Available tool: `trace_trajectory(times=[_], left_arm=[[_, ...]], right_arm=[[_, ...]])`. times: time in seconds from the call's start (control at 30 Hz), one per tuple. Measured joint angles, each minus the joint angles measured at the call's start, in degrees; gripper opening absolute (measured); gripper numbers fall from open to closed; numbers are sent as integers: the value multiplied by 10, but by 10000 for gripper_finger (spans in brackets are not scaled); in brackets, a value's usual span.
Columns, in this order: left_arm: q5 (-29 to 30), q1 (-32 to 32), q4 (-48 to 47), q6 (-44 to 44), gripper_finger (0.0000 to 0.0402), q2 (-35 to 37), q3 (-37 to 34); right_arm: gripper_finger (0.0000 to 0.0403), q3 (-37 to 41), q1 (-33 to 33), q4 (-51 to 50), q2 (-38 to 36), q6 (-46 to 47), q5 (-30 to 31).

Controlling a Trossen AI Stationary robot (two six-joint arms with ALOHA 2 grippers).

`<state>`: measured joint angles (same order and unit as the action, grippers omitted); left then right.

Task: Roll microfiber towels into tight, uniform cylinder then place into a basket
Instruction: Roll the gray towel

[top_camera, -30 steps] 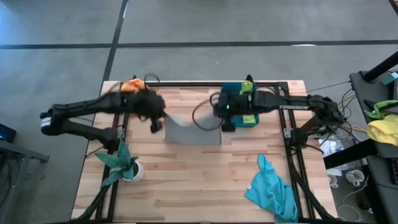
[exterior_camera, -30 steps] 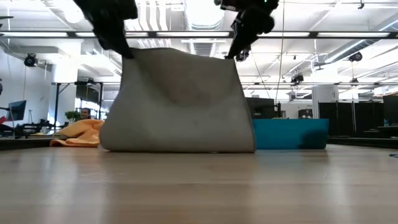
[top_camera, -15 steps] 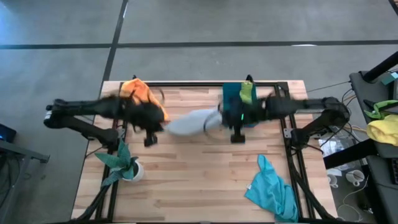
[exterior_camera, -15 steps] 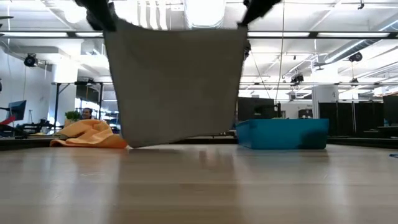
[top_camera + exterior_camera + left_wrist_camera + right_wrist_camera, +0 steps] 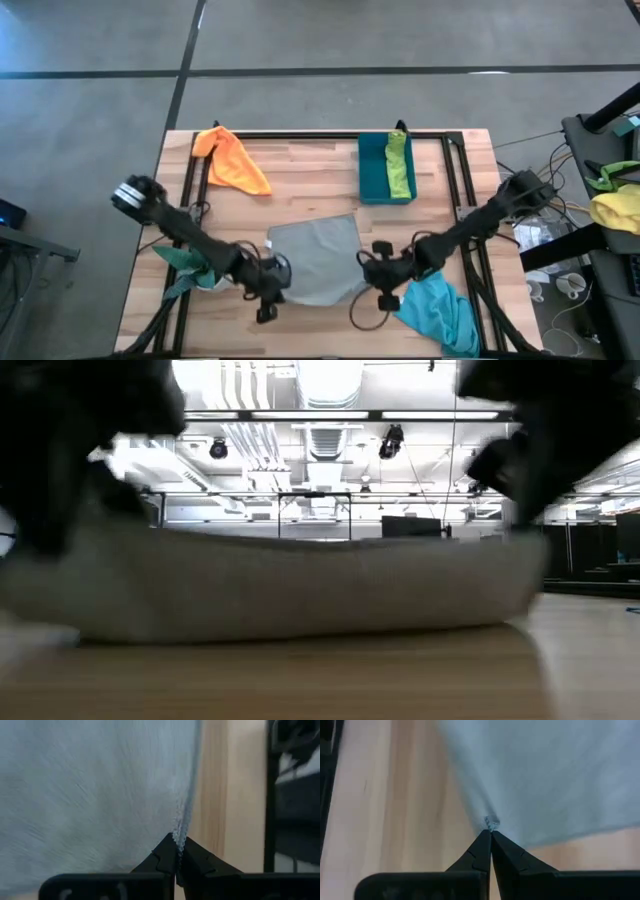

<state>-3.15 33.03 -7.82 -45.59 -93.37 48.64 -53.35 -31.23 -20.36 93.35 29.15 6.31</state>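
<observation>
Grey towel (image 5: 318,258) now lowered near-side; left gripper (image 5: 272,292), right gripper (image 5: 374,272) pinch 2 corners, probably touching table.

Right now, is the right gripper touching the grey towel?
Touching. The right wrist view shows the right gripper with its fingers shut on a pinch of the grey towel.

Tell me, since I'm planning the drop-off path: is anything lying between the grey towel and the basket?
Nothing visible does. The grey towel, pinched by the left hand and right hand, lies near the table's front; bare wood separates it from the basket farther back. The orange towel sits off to the side.
</observation>
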Motion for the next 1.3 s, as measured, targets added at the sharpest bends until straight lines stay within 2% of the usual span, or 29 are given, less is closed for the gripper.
trace_trajectory(times=[0.13, 0.6, 0.87, 1.03, 1.2, 1.3], left_arm=[[-13, 17, 7, -19, 0, -29, 13], [-22, -1, -17, -10, 0, -6, 6], [-23, -1, -18, -21, 3, -10, 6], [-27, -1, -17, -46, 48, -10, 6], [-29, -1, -18, -51, 114, -2, 6], [-28, -1, -19, -51, 139, 10, 6]], right_arm=[[8, 3, -11, 2, 28, 9, -36], [8, -11, 36, -3, 51, -31, -33], [8, -8, 39, -1, 69, -34, -33], [21, -8, 39, -5, 70, -32, -33], [56, -8, 39, -6, 69, -31, -14], [81, -8, 39, -6, 69, -31, -5]])
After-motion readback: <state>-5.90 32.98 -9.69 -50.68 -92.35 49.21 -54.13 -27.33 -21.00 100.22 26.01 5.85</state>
